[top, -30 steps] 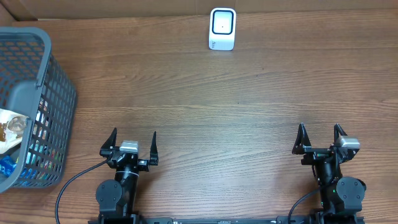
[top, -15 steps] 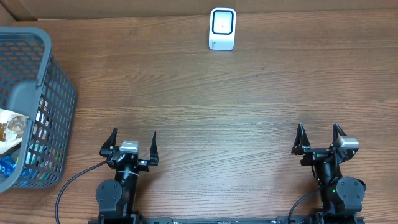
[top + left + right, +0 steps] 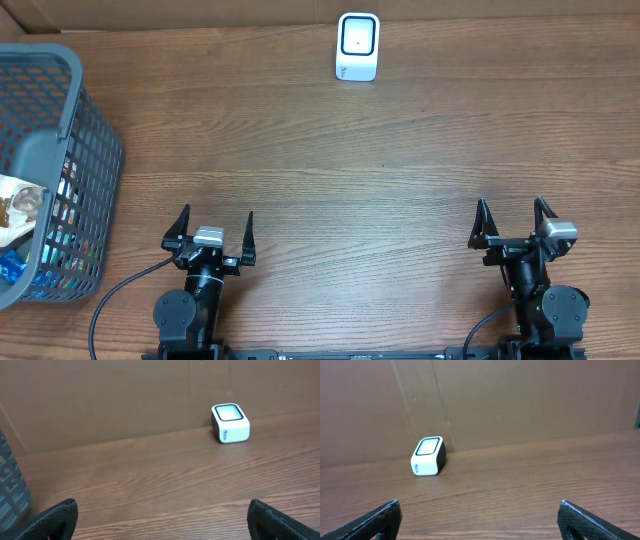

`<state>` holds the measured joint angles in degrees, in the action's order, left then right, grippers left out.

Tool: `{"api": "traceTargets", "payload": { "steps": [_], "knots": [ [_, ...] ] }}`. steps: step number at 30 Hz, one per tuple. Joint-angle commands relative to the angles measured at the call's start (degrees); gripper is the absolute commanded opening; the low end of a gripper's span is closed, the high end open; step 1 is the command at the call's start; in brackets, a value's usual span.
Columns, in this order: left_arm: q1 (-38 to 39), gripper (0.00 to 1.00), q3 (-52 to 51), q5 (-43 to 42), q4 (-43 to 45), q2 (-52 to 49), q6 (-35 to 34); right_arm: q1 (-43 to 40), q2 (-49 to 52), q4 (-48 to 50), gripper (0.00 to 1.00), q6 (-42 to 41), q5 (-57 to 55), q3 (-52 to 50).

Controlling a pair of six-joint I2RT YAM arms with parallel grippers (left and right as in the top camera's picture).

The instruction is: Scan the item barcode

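Observation:
A small white barcode scanner [image 3: 357, 46] with a pale, dark-framed window stands at the far edge of the wooden table; it also shows in the left wrist view as the scanner [image 3: 230, 423] and in the right wrist view as the scanner [image 3: 428, 455]. Packaged items [image 3: 22, 215] lie in a grey mesh basket [image 3: 90, 150] at the far left. My left gripper [image 3: 213, 229] rests open at the near left, nothing between its fingers. My right gripper [image 3: 511, 220] rests open at the near right, holding nothing. Both are far from the scanner.
A brown cardboard wall [image 3: 125, 395] runs along the back of the table behind the scanner. The basket's corner [image 3: 10, 485] shows at the left edge of the left wrist view. Bare wood [image 3: 350, 190] lies between the grippers and the scanner.

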<state>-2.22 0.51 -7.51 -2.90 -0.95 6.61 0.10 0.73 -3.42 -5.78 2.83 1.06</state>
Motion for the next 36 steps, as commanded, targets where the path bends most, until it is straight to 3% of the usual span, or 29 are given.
{"api": "traceTargets", "payload": {
  "steps": [1,8,22,29,36],
  "knots": [
    [0.4,1.0,-0.1,-1.6,1.3,0.7,-0.7,0.2,-0.6,1.4,1.0,-0.2,1.7,-0.6],
    [0.4,1.0,2.4,-2.4,0.4,0.7,-1.1,0.2,-0.6,2.0,1.0,-0.2,2.9,-0.6],
    [0.4,1.0,16.3,-5.2,-13.4,-0.9,-1.1,0.2,-0.5,3.1,1.0,-0.2,6.3,4.7],
    [0.4,1.0,27.0,-6.1,-18.4,-10.1,-1.0,0.2,1.3,2.8,1.0,-0.2,7.1,10.2],
    [0.4,1.0,43.7,-6.1,-26.7,-26.0,-1.0,0.2,11.0,2.5,1.0,-0.2,8.6,19.1]
  ]
}}
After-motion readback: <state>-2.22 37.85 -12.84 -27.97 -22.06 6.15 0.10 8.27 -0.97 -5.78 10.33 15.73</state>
